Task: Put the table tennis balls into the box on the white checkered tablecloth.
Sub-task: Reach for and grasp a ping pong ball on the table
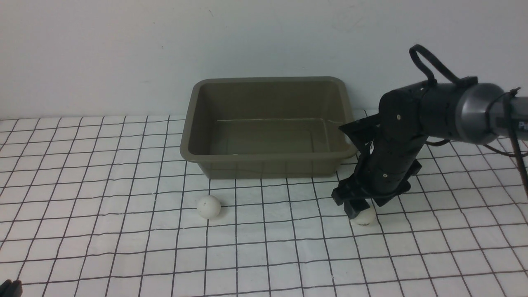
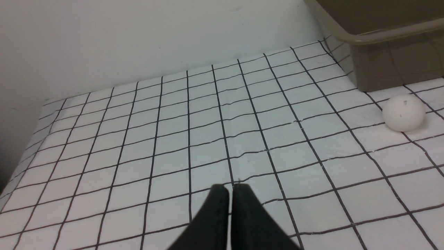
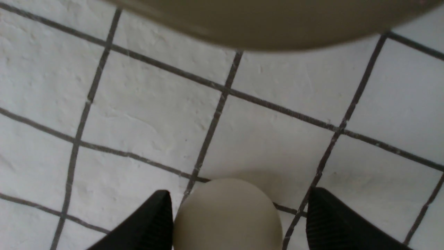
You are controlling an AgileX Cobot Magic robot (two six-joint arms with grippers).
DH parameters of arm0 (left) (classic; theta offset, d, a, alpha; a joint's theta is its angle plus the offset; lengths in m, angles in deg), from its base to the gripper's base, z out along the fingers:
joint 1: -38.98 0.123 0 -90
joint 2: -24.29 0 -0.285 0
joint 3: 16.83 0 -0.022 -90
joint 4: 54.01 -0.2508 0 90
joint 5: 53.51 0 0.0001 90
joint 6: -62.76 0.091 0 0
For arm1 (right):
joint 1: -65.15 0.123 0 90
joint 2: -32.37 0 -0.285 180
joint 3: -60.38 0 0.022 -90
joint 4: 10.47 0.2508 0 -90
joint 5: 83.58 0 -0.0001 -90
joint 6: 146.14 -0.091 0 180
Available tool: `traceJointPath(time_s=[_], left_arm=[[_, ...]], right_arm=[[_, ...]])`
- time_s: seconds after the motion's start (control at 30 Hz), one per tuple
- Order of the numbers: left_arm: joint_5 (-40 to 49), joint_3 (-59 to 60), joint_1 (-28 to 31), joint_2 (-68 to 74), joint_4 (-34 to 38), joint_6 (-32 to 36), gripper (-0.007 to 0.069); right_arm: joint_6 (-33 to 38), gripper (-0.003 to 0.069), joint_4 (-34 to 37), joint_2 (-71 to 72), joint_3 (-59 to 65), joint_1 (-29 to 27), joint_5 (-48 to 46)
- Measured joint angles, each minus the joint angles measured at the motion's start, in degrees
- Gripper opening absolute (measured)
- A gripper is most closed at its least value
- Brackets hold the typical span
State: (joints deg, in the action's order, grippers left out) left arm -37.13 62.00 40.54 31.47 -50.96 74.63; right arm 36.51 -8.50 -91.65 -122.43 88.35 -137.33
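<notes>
I've got the box as my landmark, sitting on the white checkered tablecloth against the wall. Just on the near side of it, toward its left end, there's one white ball. Nearer me than the box's right end, my right gripper is down low, fingers spread wide, with the marked ball between them on the cloth; I can't tell whether it's gripped. Over well left of the box, nearer me, my left gripper is closed, fingertips together, holding nothing.
</notes>
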Motion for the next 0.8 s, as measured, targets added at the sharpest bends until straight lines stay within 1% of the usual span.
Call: traceJointPath(time_s=[0.07, 0.13, 0.23, 0.47, 0.57, 0.63, 0.67, 0.7, 0.73, 0.77, 0.8], left_arm=[[0.0, 0.0, 0.0, 0.0, 0.0, 0.0, -0.0004], [0.0, 0.0, 0.0, 0.0, 0.0, 0.0, -0.0004], [0.0, 0.0, 0.0, 0.0, 0.0, 0.0, -0.0004], [0.0, 0.0, 0.0, 0.0, 0.0, 0.0, -0.0004], [0.0, 0.0, 0.0, 0.0, 0.0, 0.0, -0.0004], [0.0, 0.0, 0.0, 0.0, 0.0, 0.0, -0.0004], [0.0, 0.0, 0.0, 0.0, 0.0, 0.0, -0.0004], [0.0, 0.0, 0.0, 0.0, 0.0, 0.0, -0.0004], [0.0, 0.0, 0.0, 0.0, 0.0, 0.0, -0.0004], [0.0, 0.0, 0.0, 0.0, 0.0, 0.0, -0.0004], [0.0, 0.0, 0.0, 0.0, 0.0, 0.0, -0.0004]], right_arm=[[0.0, 0.0458, 0.2, -0.3, 0.0, 0.0, 0.1], [0.0, 0.0435, 0.7, -0.9, 0.0, 0.0, 0.1], [0.0, 0.0356, 0.9, -1.3, 0.0, 0.0, 0.1], [0.2, 0.0358, -1.1, -1.3, 0.0, 0.0, -2.8], [-0.1, 0.0358, -3.8, -1.1, 0.0, 0.0, -5.2], [-1.6, 0.0358, -7.8, -0.2, 0.0, 0.0, -7.5], [-1.7, 0.0358, -8.2, 0.0, 0.0, 0.0, -7.5], [-4.2, 0.0358, -12.7, 1.1, 0.0, 0.0, -9.0], [-5.2, 0.0358, -14.3, 1.4, 0.0, 0.0, -9.3], [-7.7, 0.0358, -17.7, 2.3, 0.0, 0.0, -9.6], [-8.1, 0.0358, -18.7, 2.5, 0.0, 0.0, -9.6]])
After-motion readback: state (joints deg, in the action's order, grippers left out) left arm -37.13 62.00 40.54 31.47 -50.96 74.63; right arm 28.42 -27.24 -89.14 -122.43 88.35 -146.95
